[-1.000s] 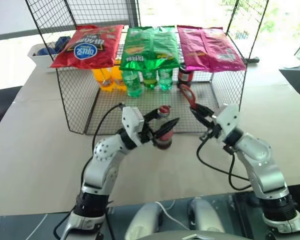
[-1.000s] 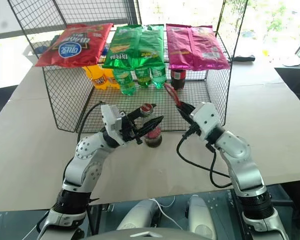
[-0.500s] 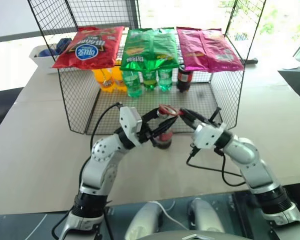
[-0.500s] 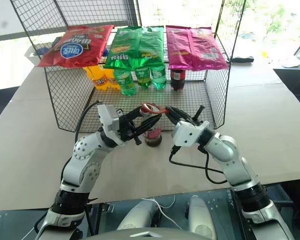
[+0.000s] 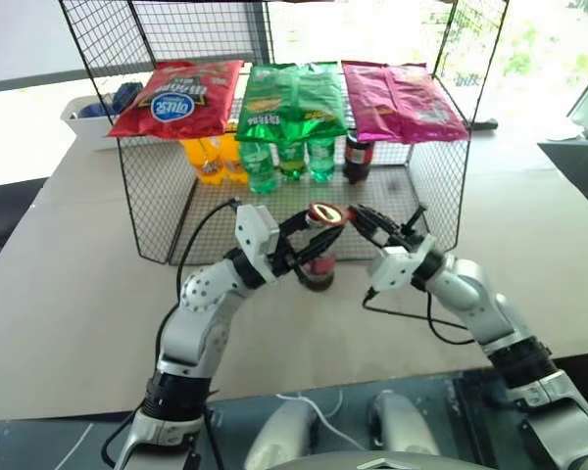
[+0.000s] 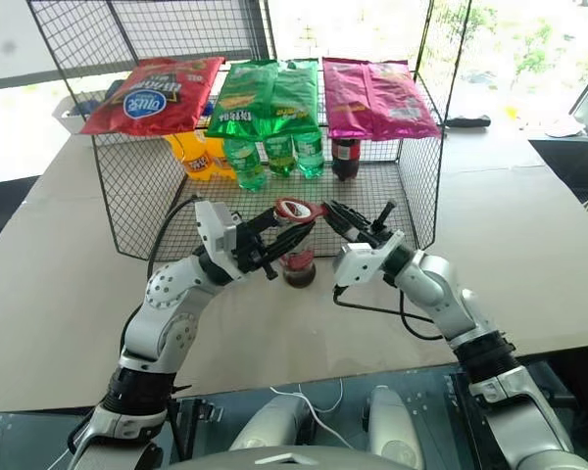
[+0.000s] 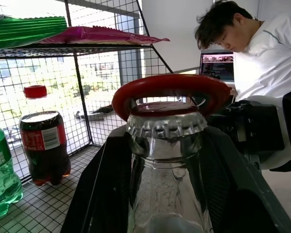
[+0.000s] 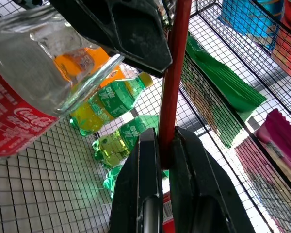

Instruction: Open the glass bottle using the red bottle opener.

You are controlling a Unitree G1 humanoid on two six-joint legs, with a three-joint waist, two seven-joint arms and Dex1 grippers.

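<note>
Your glass bottle [image 5: 318, 266] is standing upright on the table [image 5: 69, 294], just in front of the wire rack [image 5: 157, 211], with dark cola sitting in its lower part and clear glass above it. Its crown cap is still on. Your left gripper [image 5: 312, 251] is clasping the bottle's neck, its jaws partly spread around the glass, one black finger on each side as the left wrist view is showing. The red bottle opener [image 5: 325, 214] is lying level over the cap, its ring head sitting around the cap's top. Your right gripper [image 5: 362, 219] is pinching the opener's handle, its jaws closed tight on the flat red strip, and it is reaching in from the bottle's right.

Behind the bottle, the rack's lower level is holding orange soda bottles [image 5: 205, 157] at the left, green soda bottles [image 5: 292, 159] in the middle and a darker cola bottle [image 5: 358, 160] with a red cap at the right, all upright. The rack's top is carrying three snack bags: a red bag [image 5: 176, 97], a green bag [image 5: 292, 100] and a pink bag [image 5: 397, 98]. A person [image 7: 262, 63] in a white top is sitting beyond the table.
</note>
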